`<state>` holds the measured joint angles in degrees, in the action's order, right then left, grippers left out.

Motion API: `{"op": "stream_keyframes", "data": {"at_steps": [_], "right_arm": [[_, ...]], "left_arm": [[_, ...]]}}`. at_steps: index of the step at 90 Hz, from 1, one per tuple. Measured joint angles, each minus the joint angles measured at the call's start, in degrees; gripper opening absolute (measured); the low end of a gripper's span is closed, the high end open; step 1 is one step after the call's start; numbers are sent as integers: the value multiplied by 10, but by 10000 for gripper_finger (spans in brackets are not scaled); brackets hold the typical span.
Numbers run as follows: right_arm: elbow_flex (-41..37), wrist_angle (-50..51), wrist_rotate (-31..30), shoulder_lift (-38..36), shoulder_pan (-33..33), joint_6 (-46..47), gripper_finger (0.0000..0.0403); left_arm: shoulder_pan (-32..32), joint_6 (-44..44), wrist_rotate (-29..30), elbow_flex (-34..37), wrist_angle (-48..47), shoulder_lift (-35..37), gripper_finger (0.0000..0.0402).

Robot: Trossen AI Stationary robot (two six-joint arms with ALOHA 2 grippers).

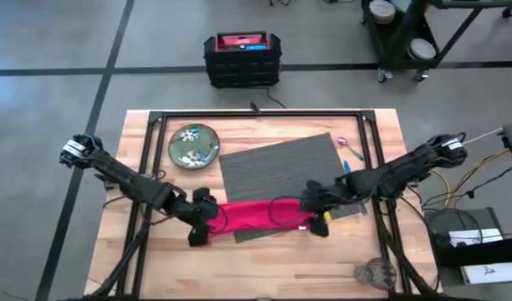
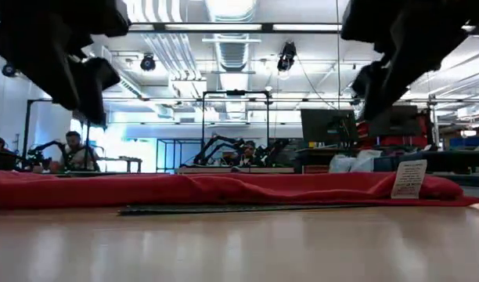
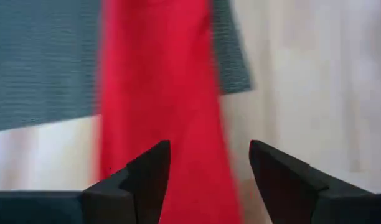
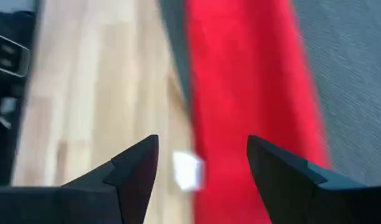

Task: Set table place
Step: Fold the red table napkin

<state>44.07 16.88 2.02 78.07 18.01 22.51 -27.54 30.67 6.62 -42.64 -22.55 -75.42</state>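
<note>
A red cloth napkin (image 1: pixel 260 216) lies stretched along the near edge of the dark grey ribbed placemat (image 1: pixel 285 171), which sits skewed at the middle of the bench (image 1: pixel 264 267). The left end effector (image 1: pixel 199 224) hangs released over the napkin's left end, fingers (image 3: pixel 147 171) spread; the right end effector (image 1: pixel 316 219) hangs released over its right end. A white tag (image 2: pixel 408 178) stands at that end, its print too small to read. A green patterned plate (image 1: pixel 194 145) sits near the far left corner, utensils (image 1: pixel 348 155) lie by the right edge, and a clear glass (image 1: pixel 376 272) stands at the near right corner.
</note>
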Motion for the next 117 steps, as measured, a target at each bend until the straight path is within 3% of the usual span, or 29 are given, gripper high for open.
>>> {"op": "stream_keyframes", "data": {"at_steps": [14,30,50,59,66,75,95,105,117], "right_arm": [[-2,-6,-52,55,18,-9,211],[-2,-26,-65,105,18,-24,191],[2,-30,-54,158,22,-21,172],[2,-34,-55,166,26,-17,165],[2,-33,-55,166,27,-16,160],[2,-33,-52,163,27,-15,155],[1,-34,-37,154,28,-15,148],[0,-36,-42,154,28,-19,145],[0,-37,-45,155,28,-21,141]], "left_arm": [[-7,27,-24,29,13,-25,179],[-5,14,-13,29,-18,-30,157],[-2,-2,118,30,-142,-29,130],[2,0,191,29,-174,-29,119],[10,0,215,29,-179,-29,114],[12,-5,187,12,-184,-19,114],[30,59,-10,17,-175,24,124],[30,72,-21,46,-168,30,129],[31,74,-22,83,-88,32,134]]}}
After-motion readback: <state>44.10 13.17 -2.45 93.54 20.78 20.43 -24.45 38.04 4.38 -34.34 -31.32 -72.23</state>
